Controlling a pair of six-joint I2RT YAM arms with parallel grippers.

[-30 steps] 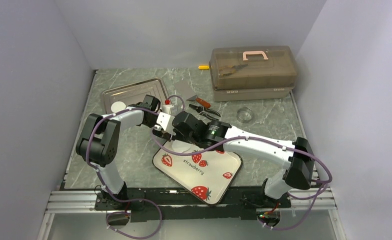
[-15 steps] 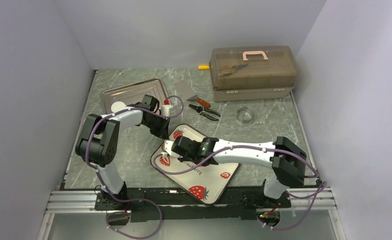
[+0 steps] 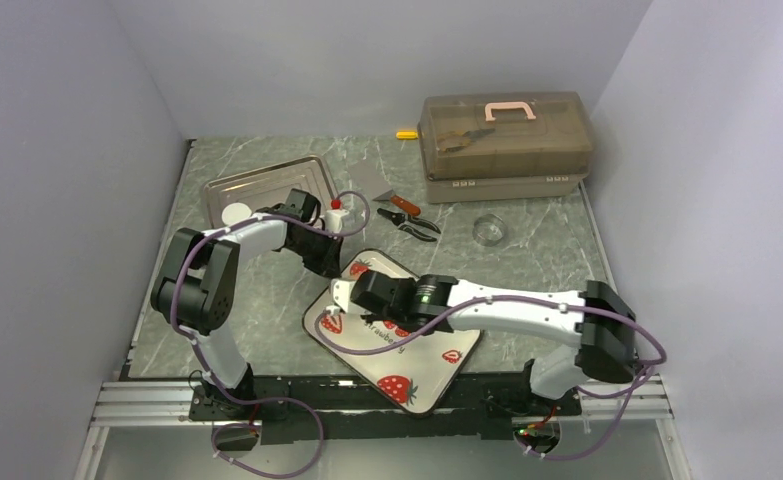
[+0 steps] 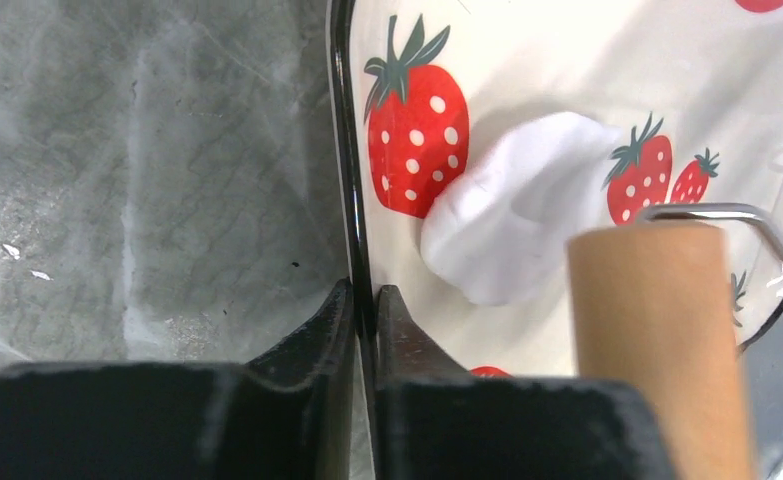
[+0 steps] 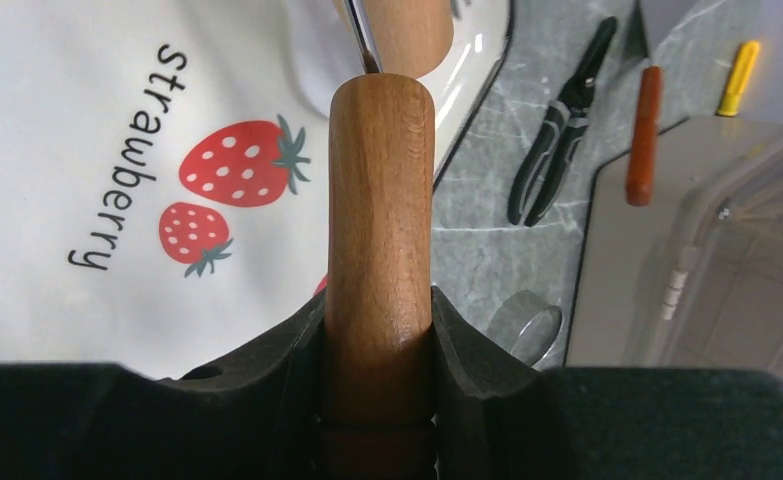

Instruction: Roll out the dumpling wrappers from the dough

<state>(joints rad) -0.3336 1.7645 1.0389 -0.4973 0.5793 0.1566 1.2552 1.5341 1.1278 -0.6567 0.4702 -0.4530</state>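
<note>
Word "strawberry", black lowercase, printed on white tray (image 5: 37,80) beside pair of red strawberry pictures

The dough (image 4: 512,215), a soft white flattened lump, lies on the strawberry tray (image 4: 567,60). One round white wrapper (image 3: 235,214) lies flat in the metal tray (image 3: 267,180).

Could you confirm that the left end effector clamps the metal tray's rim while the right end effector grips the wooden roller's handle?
Not quite: the left wrist view shows the left end effector clamping the rim of the strawberry tray instead. The right end effector does grip the handle of the wooden roller.
</note>
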